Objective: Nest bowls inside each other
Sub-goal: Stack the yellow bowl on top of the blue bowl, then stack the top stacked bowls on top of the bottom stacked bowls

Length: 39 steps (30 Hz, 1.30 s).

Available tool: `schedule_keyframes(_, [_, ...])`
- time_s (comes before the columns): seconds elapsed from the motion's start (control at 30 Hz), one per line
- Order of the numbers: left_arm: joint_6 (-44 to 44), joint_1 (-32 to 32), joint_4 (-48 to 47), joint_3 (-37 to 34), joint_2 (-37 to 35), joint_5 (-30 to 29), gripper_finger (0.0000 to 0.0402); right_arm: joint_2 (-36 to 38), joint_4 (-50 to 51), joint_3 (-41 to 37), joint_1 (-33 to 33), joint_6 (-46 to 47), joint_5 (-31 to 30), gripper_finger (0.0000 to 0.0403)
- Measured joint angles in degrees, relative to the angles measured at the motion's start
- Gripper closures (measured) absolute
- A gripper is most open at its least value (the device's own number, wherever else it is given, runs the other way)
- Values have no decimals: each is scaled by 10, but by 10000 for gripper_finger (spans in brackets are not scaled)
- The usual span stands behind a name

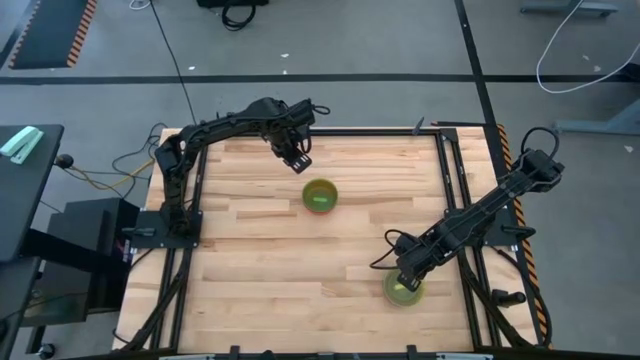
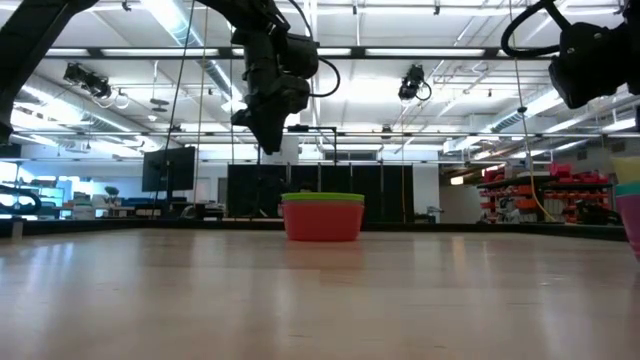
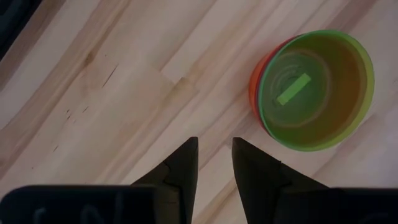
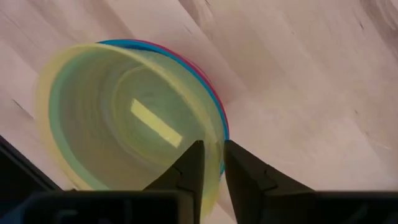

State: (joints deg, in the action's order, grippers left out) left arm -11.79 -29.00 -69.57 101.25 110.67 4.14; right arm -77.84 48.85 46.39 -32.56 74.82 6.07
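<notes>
My left gripper (image 1: 297,158) hangs in the upper middle of the high view, fingers narrowly apart, holding nothing. Just below and right of it sits a green-topped stack (image 1: 320,196) over a red bowl (image 2: 322,222). At lower right, my right gripper (image 1: 405,280) opens around the yellow bowl's (image 4: 124,127) rim, nested in blue and pink ones.

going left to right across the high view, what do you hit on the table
left pincer hanging open over the far edge → green-on-orange bowl stack mid-table → right pincer opening around the rim of the yellow-topped bowl stack
</notes>
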Motion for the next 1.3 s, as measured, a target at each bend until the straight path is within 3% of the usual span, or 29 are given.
schedule_keyframes(0.5, [-16,17,44,0,8,0,294,25,23,1,2,6,0,261])
schedule_keyframes(0.8, [-21,45,57,-1,55,31,294,63,49,1,2,16,-38,257])
schedule_keyframes(1.3, [-30,71,88,-1,113,20,294,94,68,1,33,11,-57,257])
